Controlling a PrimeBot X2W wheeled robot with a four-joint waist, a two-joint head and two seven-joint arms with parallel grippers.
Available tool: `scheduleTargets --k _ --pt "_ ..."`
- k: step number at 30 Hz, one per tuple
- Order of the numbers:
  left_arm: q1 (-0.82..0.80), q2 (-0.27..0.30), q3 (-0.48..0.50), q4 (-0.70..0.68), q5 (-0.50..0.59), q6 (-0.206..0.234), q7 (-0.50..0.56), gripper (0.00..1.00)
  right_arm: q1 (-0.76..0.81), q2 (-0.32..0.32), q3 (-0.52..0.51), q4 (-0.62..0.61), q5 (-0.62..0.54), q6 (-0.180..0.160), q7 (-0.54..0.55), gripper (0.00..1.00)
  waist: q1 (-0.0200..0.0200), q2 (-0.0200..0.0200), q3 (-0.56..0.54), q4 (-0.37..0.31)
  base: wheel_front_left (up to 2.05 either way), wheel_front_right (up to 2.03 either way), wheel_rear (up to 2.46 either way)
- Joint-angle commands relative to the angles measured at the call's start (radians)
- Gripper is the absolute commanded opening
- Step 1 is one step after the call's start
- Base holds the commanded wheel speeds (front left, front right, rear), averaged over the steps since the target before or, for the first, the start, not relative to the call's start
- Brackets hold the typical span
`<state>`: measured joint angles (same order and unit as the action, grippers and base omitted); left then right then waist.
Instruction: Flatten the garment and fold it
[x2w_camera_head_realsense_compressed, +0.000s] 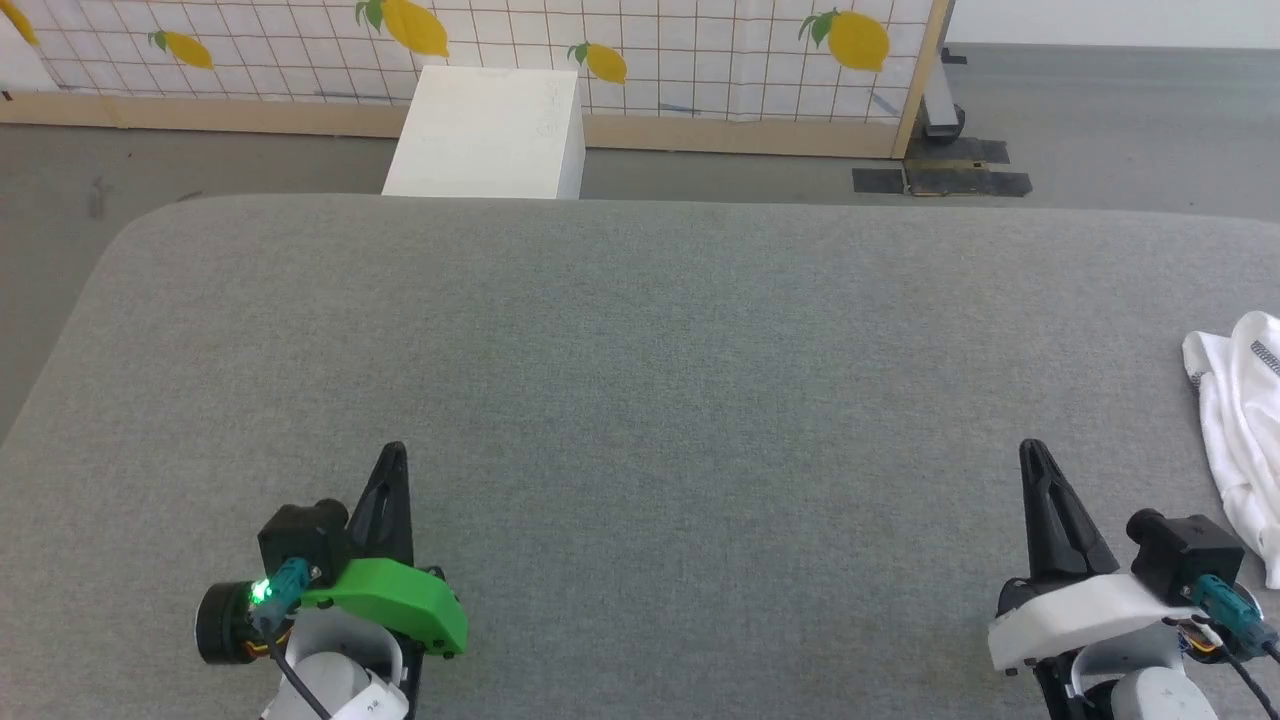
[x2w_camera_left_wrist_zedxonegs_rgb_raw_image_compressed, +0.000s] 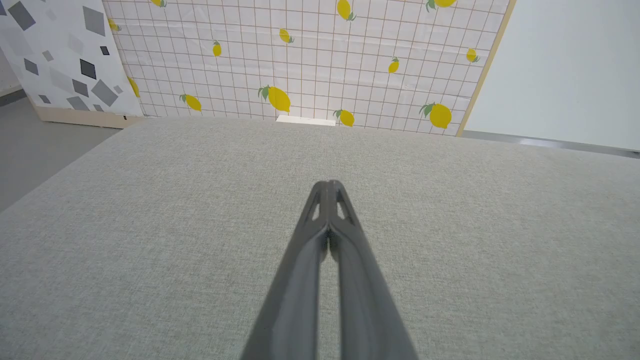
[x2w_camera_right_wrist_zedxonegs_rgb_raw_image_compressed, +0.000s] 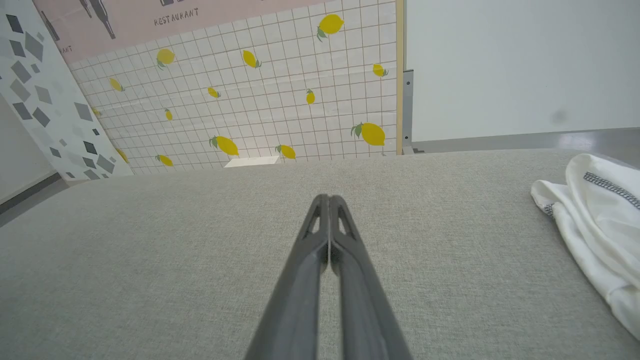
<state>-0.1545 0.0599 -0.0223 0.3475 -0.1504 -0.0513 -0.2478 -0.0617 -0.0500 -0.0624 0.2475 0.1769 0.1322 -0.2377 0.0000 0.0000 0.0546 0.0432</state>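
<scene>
garment (x2w_camera_head_realsense_compressed: 1240, 420) bunched at far right worktop (x2w_camera_head_realsense_compressed: 640, 350) edge, partly out of head view | my left hand (x2w_camera_head_realsense_compressed: 392, 470) clenched, empty | right hand (x2w_camera_head_realsense_compressed: 1035, 470) clenched, empty | risk: blind grab, cloth slides off

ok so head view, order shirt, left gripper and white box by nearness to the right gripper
From the right gripper:
1. shirt, just to its right
2. left gripper, across the table, left side
3. white box, past the table's far edge
</scene>
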Motion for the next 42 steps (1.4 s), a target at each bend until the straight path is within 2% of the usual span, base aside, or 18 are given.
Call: scheduleTargets --k 1,42 --pt "0.004 0.0 0.0 -0.009 0.004 0.001 0.007 0.0 0.002 0.0 0.002 -0.007 -0.005 0.0 0.006 0.0 0.0 0.0 -0.001 -0.001 0.0 0.0 0.0" --pt "0.057 -0.004 0.008 -0.127 0.055 0.019 0.091 0.0 0.023 0.0 0.023 -0.091 -0.065 -0.001 0.087 0.0 0.0 0.0 -0.02 -0.016 0.0 0.0 0.0"
